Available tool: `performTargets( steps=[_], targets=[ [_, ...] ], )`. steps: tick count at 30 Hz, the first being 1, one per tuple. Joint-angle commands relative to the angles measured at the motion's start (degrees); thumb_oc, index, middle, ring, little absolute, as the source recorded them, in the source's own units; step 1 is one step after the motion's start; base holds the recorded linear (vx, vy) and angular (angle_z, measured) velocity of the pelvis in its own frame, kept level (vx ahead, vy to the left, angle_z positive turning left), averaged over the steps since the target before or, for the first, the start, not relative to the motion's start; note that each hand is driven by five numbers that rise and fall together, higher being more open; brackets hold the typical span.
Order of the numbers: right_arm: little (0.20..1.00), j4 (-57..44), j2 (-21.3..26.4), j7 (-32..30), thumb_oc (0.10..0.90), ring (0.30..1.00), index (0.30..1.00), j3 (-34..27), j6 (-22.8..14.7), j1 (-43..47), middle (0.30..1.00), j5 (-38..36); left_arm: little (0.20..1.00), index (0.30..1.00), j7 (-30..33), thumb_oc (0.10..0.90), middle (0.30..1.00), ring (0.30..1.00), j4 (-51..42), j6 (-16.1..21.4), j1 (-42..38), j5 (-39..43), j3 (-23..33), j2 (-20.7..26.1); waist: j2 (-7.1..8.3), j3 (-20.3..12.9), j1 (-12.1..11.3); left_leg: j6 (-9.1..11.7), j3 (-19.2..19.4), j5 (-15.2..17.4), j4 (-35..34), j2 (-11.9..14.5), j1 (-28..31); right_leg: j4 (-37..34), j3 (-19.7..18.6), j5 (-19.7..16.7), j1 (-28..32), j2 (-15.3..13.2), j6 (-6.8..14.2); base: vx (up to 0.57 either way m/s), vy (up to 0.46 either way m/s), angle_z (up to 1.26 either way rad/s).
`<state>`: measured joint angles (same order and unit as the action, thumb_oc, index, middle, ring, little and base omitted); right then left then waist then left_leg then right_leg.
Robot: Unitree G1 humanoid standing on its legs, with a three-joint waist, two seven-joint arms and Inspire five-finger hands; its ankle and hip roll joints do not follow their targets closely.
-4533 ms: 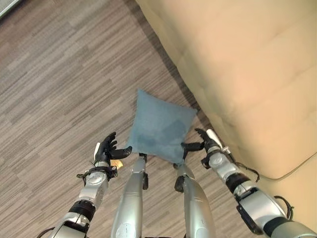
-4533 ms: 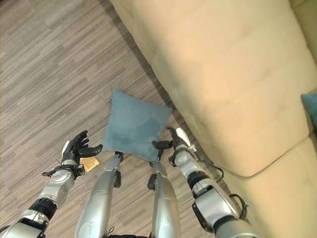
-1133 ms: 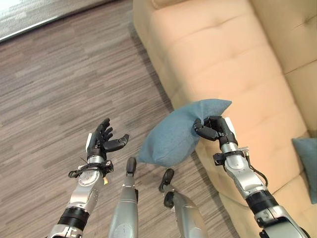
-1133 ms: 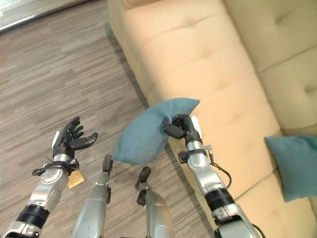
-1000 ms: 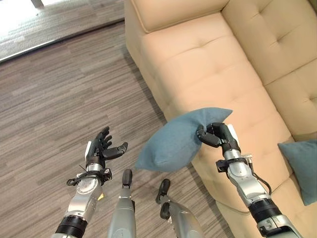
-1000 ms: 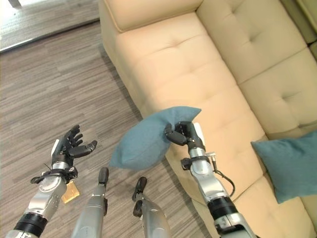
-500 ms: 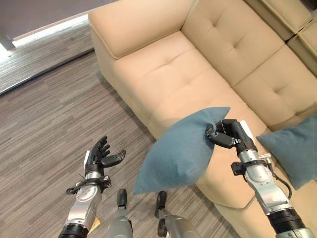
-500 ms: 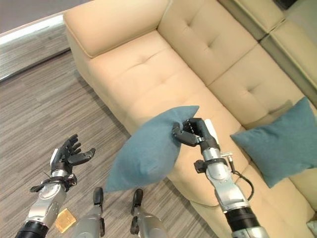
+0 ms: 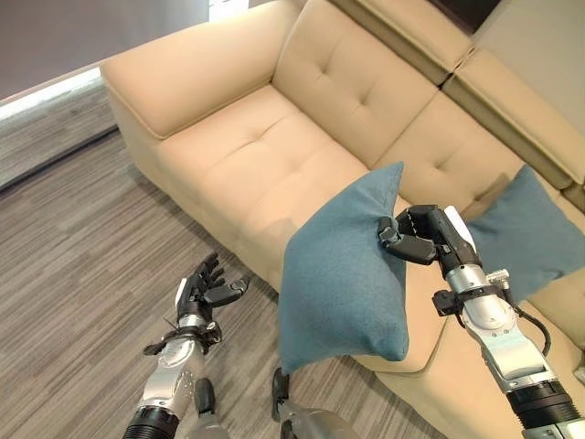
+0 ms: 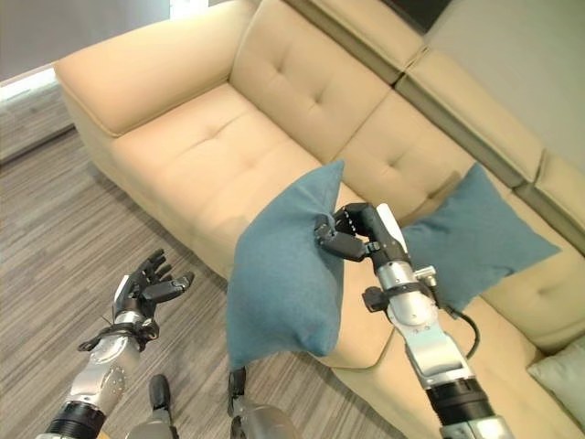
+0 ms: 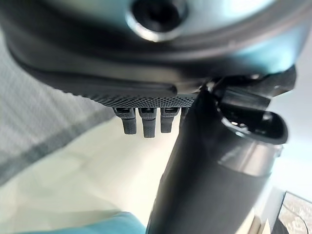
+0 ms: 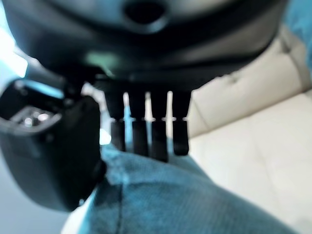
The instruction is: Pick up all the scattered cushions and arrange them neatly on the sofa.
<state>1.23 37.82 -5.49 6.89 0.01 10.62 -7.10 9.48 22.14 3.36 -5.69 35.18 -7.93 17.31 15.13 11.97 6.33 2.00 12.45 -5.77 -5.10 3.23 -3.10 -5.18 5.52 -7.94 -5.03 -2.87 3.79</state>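
Note:
A teal square cushion hangs in the air in front of the beige sofa, pinched at its upper right corner by my right hand. The same cushion shows under the curled fingers in the right wrist view. A second teal cushion leans against the sofa's backrest to the right. My left hand hovers over the floor at the lower left, fingers spread and holding nothing.
Grey wood-look flooring stretches to the left of the sofa. The sofa's armrest lies at the far left end, and its left seat is bare. A pale cushion corner peeks in at the far right.
The camera has risen and swung towards the sofa. My right hand has lifted the cushion higher, so it now hangs upright before the seat. The left hand keeps its spread pose.

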Motion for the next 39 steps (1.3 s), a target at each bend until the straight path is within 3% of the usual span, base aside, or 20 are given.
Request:
performTargets(
  steps=[1, 10, 16, 21, 32, 39],
  targets=[
    [0.300, -5.80, 3.94, -7.32, 0.400, 0.300, 0.300, -6.89, -10.16, 13.35, 0.300, -5.13, 0.900, 0.900, -1.69, 0.800, 0.900, 0.900, 1.90, 3.32, -3.57, 2.20, -2.88, -0.85, -0.68, -11.52, 0.59, 0.27, -0.51, 8.79, 0.10, -0.01, 1.86, 5.07, 1.33, 6.10, -1.07, -0.03, 5.22, 0.04, 0.010, -0.17],
    [0.300, -9.05, 4.06, -9.54, 0.400, 0.300, 0.300, -7.46, -11.19, 17.05, 0.300, -7.33, 0.900, 0.900, -2.08, 0.800, 0.900, 0.900, 7.70, 2.29, -8.08, 5.83, -5.41, -4.16, 0.67, -12.07, 2.05, 0.32, 0.99, 9.25, 0.10, 0.54, 2.17, 5.10, 0.42, 5.83, -1.81, 0.42, 5.26, 0.03, -0.016, -0.14],
    [0.300, -9.54, 5.93, -10.43, 0.400, 0.300, 0.300, -6.84, -11.78, 19.80, 0.300, -8.38, 0.900, 0.900, -2.22, 0.800, 0.900, 0.900, 12.82, 1.03, -8.47, 1.73, -6.47, -5.04, 1.18, -12.39, 2.31, 0.43, 2.21, 9.43, 0.10, 0.79, 2.51, 4.89, -0.28, 5.61, -2.14, 0.76, 5.30, 0.01, -0.012, -0.12],
    [0.300, -10.23, 6.72, -10.07, 0.400, 0.300, 0.300, -6.20, -12.22, 20.68, 0.300, -8.90, 0.900, 0.900, -2.00, 0.800, 0.900, 0.900, 14.73, 0.85, -8.64, -0.27, -6.53, -5.11, 0.99, -12.48, 2.23, 0.44, 2.60, 9.52, 0.10, 0.75, 2.76, 4.71, -0.36, 5.55, -2.07, 0.75, 5.23, 0.02, -0.004, -0.09],
    [0.300, -10.13, 8.35, -7.86, 0.400, 0.300, 0.300, -7.25, -12.24, 21.09, 0.300, -10.16, 0.900, 0.900, -3.98, 0.800, 0.900, 0.900, 7.21, 2.33, -6.52, 3.09, -2.98, -1.02, -0.90, -12.68, 0.95, 0.55, 2.27, 9.54, 0.10, 0.38, 3.00, 3.49, 0.73, 5.66, -0.79, 0.13, 5.29, 0.01, 0.000, -0.03],
    [0.300, -9.90, 7.81, -6.36, 0.400, 0.300, 0.300, -7.18, -12.03, 22.01, 0.300, -11.16, 0.900, 0.900, -5.89, 0.800, 0.900, 0.900, 9.78, 1.52, -7.06, 5.74, -1.82, -0.02, -1.93, -13.63, 1.06, 0.74, 1.83, 9.48, 0.10, 0.34, 3.22, 3.15, 1.44, 5.94, 0.05, -0.04, 5.16, 0.02, 0.015, 0.04]
  ],
)
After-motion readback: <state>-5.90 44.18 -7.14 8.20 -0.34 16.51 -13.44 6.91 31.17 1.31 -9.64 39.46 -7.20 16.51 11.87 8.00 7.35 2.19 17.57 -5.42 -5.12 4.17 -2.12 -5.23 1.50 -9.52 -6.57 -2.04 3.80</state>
